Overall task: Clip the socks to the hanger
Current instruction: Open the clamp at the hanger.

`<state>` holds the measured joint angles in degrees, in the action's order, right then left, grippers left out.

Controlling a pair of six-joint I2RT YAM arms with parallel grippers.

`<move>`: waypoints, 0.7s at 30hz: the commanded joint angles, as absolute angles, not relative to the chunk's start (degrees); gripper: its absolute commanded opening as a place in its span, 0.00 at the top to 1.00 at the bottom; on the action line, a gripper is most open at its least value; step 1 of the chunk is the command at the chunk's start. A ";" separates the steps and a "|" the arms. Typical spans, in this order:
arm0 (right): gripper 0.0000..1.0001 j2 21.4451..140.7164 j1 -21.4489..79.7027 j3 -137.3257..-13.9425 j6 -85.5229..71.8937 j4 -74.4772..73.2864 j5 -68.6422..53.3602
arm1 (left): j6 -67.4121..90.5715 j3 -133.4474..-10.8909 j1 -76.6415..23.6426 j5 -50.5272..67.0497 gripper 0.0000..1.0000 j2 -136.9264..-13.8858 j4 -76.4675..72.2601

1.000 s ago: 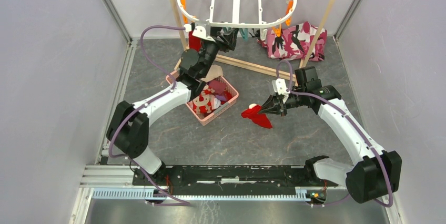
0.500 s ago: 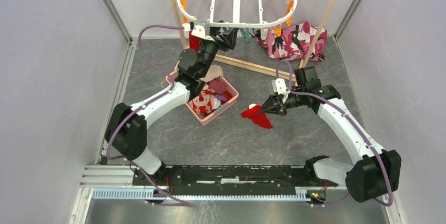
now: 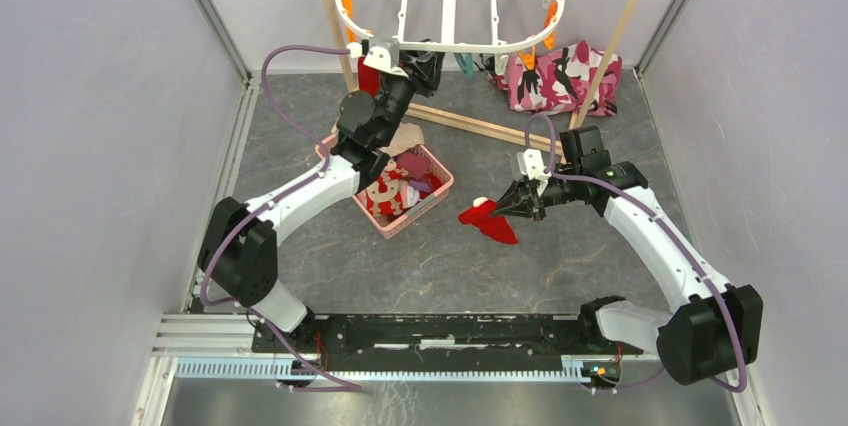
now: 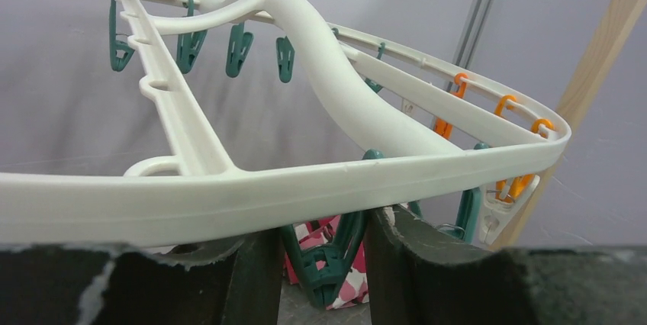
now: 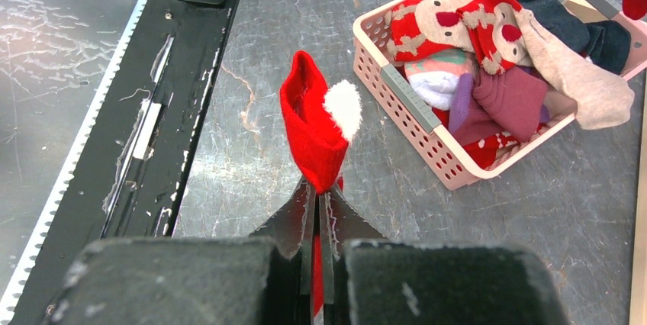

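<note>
The white oval hanger (image 3: pixel 452 47) hangs at the back, with teal and orange pegs along it. My left gripper (image 3: pixel 424 63) is raised to its near rim (image 4: pixel 305 191). Its fingers (image 4: pixel 255 271) press on both sides of a teal peg (image 4: pixel 329 268) that hangs under the rim. My right gripper (image 3: pixel 512 203) is shut on a red sock (image 3: pixel 490 221) with a white tuft and holds it low over the floor, right of the basket. The sock stands up from the closed jaws in the right wrist view (image 5: pixel 313 127). More socks (image 5: pixel 473 43) fill the pink basket (image 3: pixel 441 186).
A pink, black and white patterned cloth (image 3: pixel 555 76) lies at the back right. The wooden pole rack (image 3: pixel 470 124) crosses the floor behind the basket, with its uprights beside the hanger. Another red piece (image 3: pixel 370 80) hangs by my left wrist. Walls close in on both sides.
My left gripper has shifted slightly left and up along the hanger's near rim. The right arm and its red sock have not moved.
</note>
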<state>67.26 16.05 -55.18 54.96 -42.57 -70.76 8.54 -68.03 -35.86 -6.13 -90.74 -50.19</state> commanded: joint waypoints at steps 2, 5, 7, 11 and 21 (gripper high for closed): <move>1.00 67.34 15.88 -56.84 55.88 -42.68 -72.52 | 9.44 -71.08 -36.12 -7.04 0.62 -87.61 -48.82; 1.00 67.48 15.87 -56.92 55.88 -42.63 -72.28 | 11.19 -71.53 -36.12 -7.38 0.66 -87.36 -47.48; 1.00 67.63 15.82 -57.00 55.82 -42.41 -71.63 | 12.72 -72.09 -36.12 -7.28 0.68 -87.20 -46.30; 1.00 69.03 15.74 -58.24 48.76 -36.45 -67.66 | 16.43 -73.47 -36.12 -7.09 0.75 -86.92 -43.68; 1.00 72.62 19.14 -71.56 29.06 -16.44 -51.70 | 23.77 -74.76 -36.12 -8.35 0.86 -84.81 -38.11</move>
